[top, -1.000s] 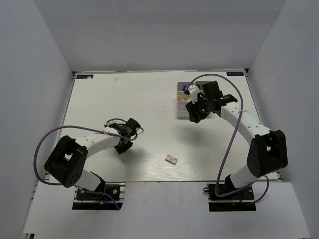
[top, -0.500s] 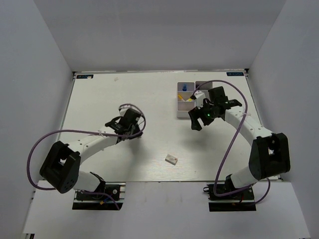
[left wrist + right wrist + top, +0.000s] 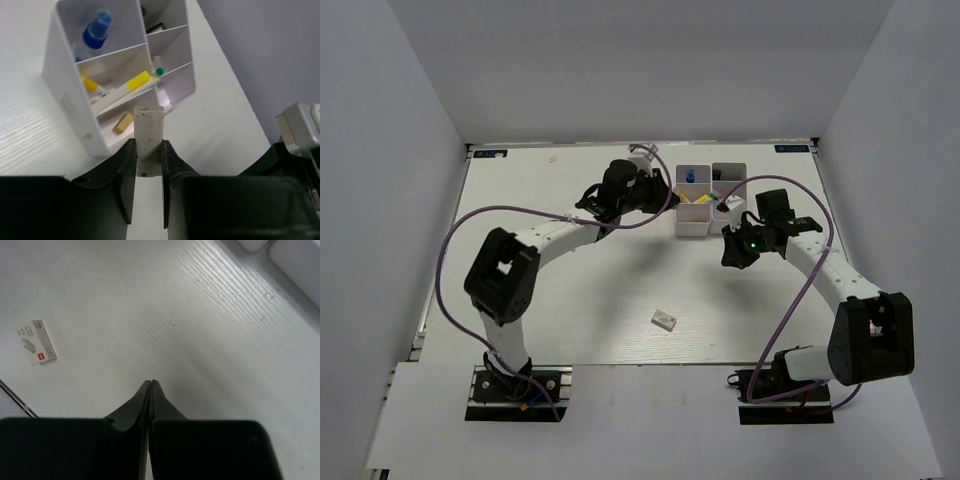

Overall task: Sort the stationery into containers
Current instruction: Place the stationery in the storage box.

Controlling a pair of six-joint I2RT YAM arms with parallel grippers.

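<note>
My left gripper (image 3: 148, 145) is shut on a white eraser block (image 3: 149, 125), which stands upright between the fingers just in front of the containers (image 3: 65, 100). In the top view this gripper (image 3: 661, 195) hangs at the left side of the white bins (image 3: 692, 227). The bins hold a blue-capped bottle (image 3: 97, 30), yellow and white pens (image 3: 125, 87), a tan eraser (image 3: 122, 122) and a green-capped marker (image 3: 158, 71). My right gripper (image 3: 151, 385) is shut on nothing, above bare table just near-right of the bins (image 3: 730, 256).
A small white box with a red label (image 3: 36, 342) lies on the table toward the near edge, also seen from above (image 3: 664, 319). The right arm's purple cable (image 3: 790, 290) loops beside it. White walls enclose the table.
The left arm swung from the table's mid-left up to the bins with the white eraser. The right gripper drew back from the bins toward me and shut.
</note>
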